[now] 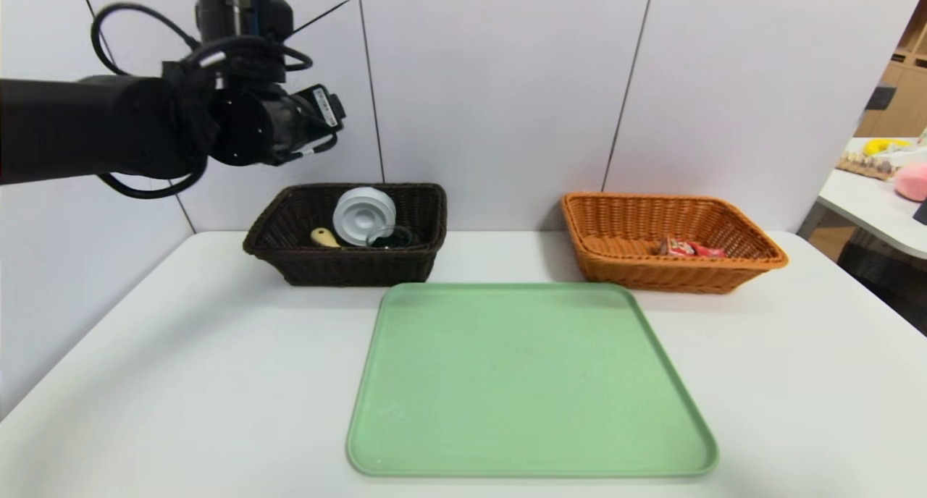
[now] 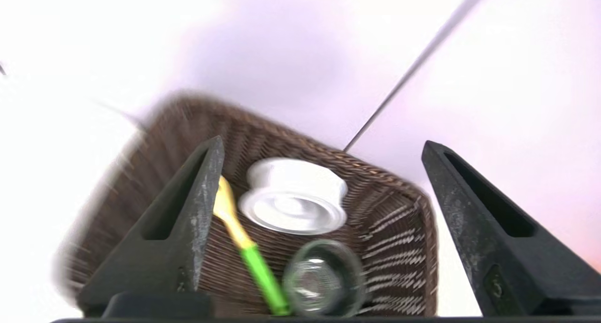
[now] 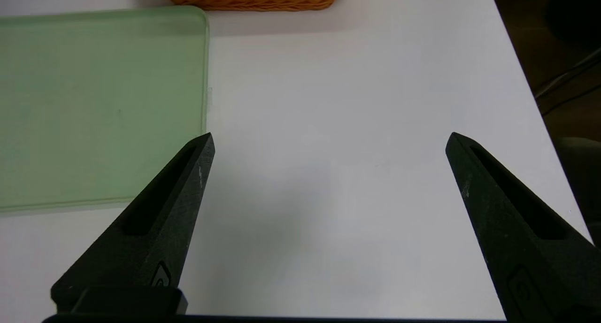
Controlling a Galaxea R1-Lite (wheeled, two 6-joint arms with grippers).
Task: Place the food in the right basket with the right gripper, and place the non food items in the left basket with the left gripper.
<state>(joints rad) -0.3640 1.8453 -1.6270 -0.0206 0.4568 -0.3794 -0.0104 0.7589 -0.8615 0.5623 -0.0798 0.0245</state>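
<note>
Red snack packet (image 1: 679, 247) lies in the orange-tan wicker basket (image 1: 673, 241) at the right of the head view. Upper left, the left pincer (image 2: 323, 144) is open and empty above the dark brown wicker basket (image 1: 347, 266), which holds a white round container (image 1: 364, 216), a spaghetti fork (image 2: 256, 262) and a black-trimmed glass cup (image 2: 324, 278). Lower middle, a green tray (image 1: 529, 382) rests on the white counter (image 1: 217, 382). The right pincer (image 3: 331, 142) is open, idle above the counter, beside the tray's right side.

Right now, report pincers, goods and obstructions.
Left pincer open above dark basket; right pincer open over table's right side. White container, fork, glass cup in dark basket; red packet in orange. No obstruction seen.
</note>
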